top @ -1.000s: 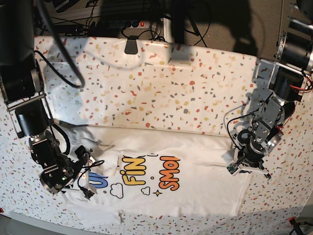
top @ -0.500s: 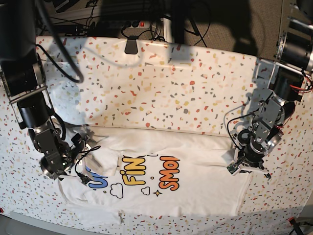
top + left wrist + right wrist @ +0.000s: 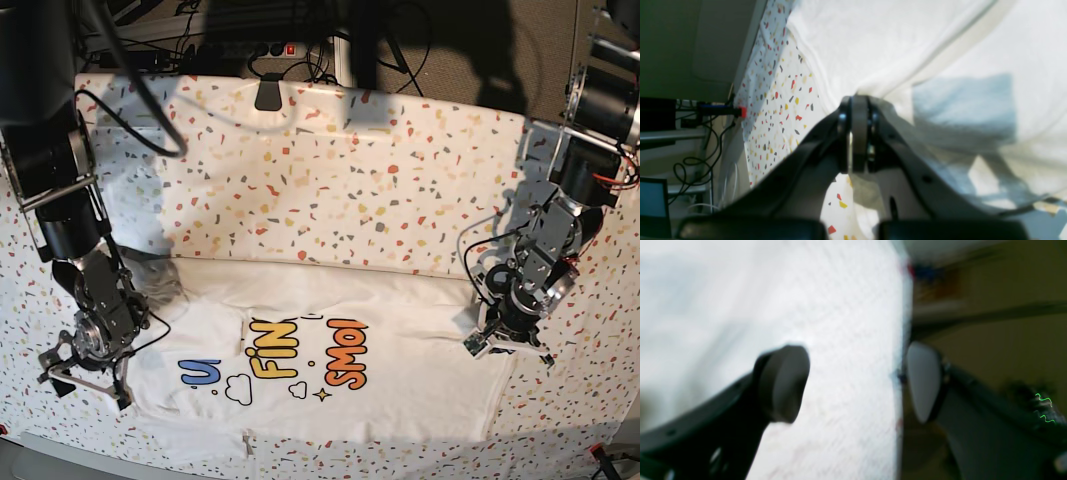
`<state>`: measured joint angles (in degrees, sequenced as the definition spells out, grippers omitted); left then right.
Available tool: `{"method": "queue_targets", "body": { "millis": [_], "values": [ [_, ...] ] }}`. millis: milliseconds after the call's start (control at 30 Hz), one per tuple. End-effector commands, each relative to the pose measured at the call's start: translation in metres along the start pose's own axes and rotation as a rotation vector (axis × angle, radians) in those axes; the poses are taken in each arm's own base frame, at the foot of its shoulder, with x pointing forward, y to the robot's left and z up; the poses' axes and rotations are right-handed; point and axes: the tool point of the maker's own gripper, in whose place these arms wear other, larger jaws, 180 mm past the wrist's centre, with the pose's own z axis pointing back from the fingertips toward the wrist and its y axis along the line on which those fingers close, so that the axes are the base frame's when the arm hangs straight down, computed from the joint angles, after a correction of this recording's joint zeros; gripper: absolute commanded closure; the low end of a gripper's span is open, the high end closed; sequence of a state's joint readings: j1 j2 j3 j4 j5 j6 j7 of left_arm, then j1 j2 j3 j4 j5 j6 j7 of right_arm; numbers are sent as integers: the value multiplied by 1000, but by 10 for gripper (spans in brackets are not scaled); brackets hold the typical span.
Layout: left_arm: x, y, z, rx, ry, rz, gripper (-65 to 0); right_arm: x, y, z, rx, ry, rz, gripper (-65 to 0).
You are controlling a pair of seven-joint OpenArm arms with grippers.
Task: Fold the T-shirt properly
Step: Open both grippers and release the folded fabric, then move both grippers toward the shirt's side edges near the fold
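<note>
The white T-shirt lies print-up along the table's front, showing "U", "FIN" and "SMOL". At its right edge my left gripper is down on the cloth. The left wrist view shows that gripper shut, pinching a fold of the T-shirt. My right gripper hovers low just off the shirt's left sleeve, over the speckled cover. In the right wrist view the right gripper is open, and its pads are wide apart over a blurred white surface, holding nothing.
The speckled white table cover fills the table behind the shirt. A black clamp sits on the back edge, with a power strip and cables beyond it. The front edge runs close below the shirt's hem.
My right gripper has moved outward, off the shirt's left sleeve. The sleeve now lies flatter and the "U" shows fully. The left arm has not moved.
</note>
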<state>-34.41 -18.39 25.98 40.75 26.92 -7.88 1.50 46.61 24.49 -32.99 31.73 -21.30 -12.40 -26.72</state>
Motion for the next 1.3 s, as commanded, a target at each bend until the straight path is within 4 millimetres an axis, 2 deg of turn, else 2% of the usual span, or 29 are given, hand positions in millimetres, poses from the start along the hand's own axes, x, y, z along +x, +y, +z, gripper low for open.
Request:
{"method": "queue_targets", "body": {
  "millis": [0, 100, 467, 500, 600, 667, 700, 800, 867, 967, 1100, 1167, 1267],
  "values": [
    [13, 27, -1, 60, -36, -3, 0, 19, -27, -3, -55, -30, -32, -470],
    [13, 27, -1, 60, -37, -3, 0, 12, -29, -3, -52, 22, -42, -470],
    [18, 32, -1, 68, -50, -6, 0, 9, -23, -3, -24, 32, -56, -470],
    [19, 35, -1, 81, -55, -6, -49, 9, -23, -3, -22, 33, -55, -470],
    [31, 52, 1, 158, -116, -25, -319, 8, -20, -3, -9, 41, -47, -470],
    [40, 59, 3, 193, -150, -102, -430, 6, -19, -3, -2, 51, -43, -470],
    [41, 63, 3, 204, -152, -120, -451, 5, -19, -3, 0, 54, -41, -470],
    [45, 69, 3, 214, -160, -96, -450, 5, -18, -3, 6, 59, -38, -470],
    [47, 74, 3, 223, -171, -1, -450, 3, -12, -3, 40, 67, -40, -470],
    [41, 80, 3, 238, -146, 128, -450, 2, 13, 0, 178, 74, -25, -470],
    [29, 80, 2, 235, -67, 157, -450, 12, 48, 12, 393, 43, -35, -470],
    [24, 80, 3, 235, -19, 170, -450, 21, 53, 18, 441, 19, -54, -470],
    [27, 86, 6, 247, 12, 173, -450, 34, 47, 22, 454, -31, -33, -470]
  ]
}}
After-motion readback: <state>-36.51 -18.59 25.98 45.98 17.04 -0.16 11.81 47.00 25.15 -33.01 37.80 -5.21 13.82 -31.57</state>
